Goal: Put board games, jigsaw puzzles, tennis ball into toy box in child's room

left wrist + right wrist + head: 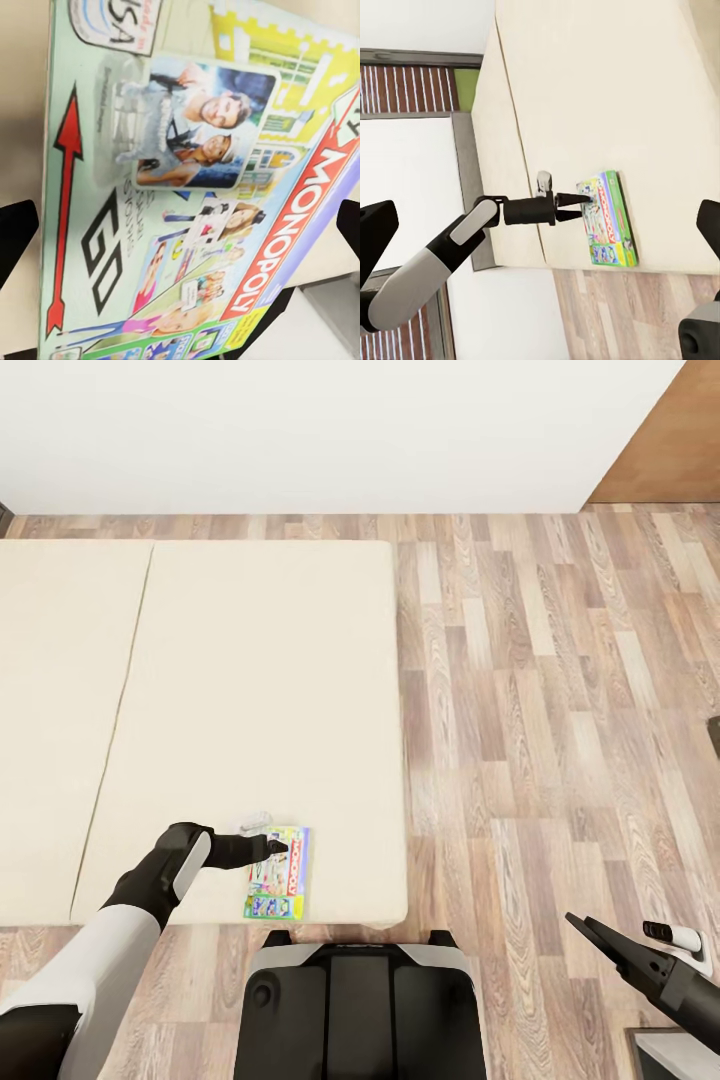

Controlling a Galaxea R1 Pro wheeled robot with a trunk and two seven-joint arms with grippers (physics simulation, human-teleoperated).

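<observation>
The MONOPOLY board game (278, 873) lies flat near the front edge of the bed (230, 690), a pale green box with a red title band, a red arrow, "GO" lettering and photos of people on its lid. My left gripper (280, 847) hangs over it with fingers spread, gripping nothing. My right gripper (583, 928) waits over the wood floor (560, 710), fingers apart and empty.

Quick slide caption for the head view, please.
Left gripper poised over flat printed Monopoly game box near cream mattress bed's edge.
</observation>
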